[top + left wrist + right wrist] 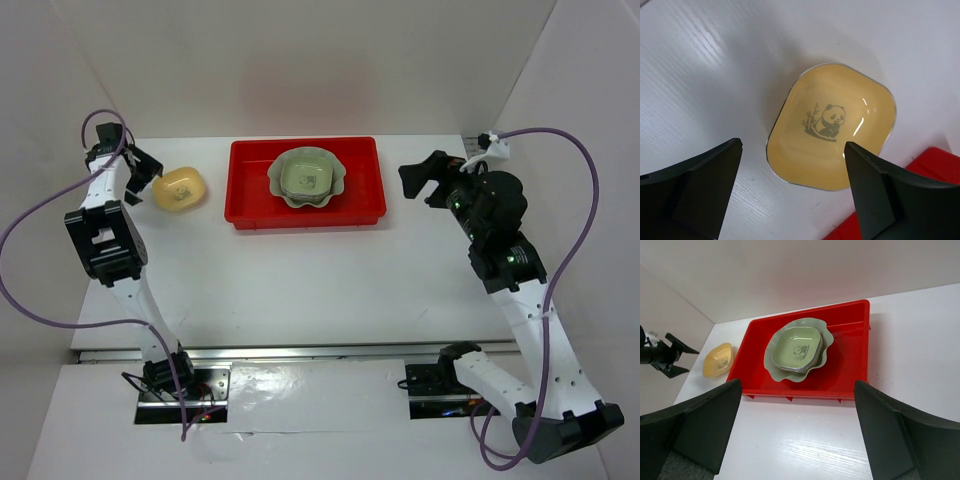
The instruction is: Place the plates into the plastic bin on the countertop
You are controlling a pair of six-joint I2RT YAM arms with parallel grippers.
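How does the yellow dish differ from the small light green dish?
Place: the yellow dish lies on the countertop, outside the red bin; the light green dish sits inside it. Stacking: the light green dish tops a stack in the large scalloped dish; the yellow dish touches no other dish. Both are rounded squares with a centre print.

The shallow red plastic bin [940, 162] is running off the left wrist view's lower right edge, only a corner showing. Inside that bin, a small light-green rounded-square dish [796, 347] is covering the centre of the large pale-green scalloped dish [826, 337], and dishes stacked beneath [790, 369] are showing only thin rims, colours and number unclear.
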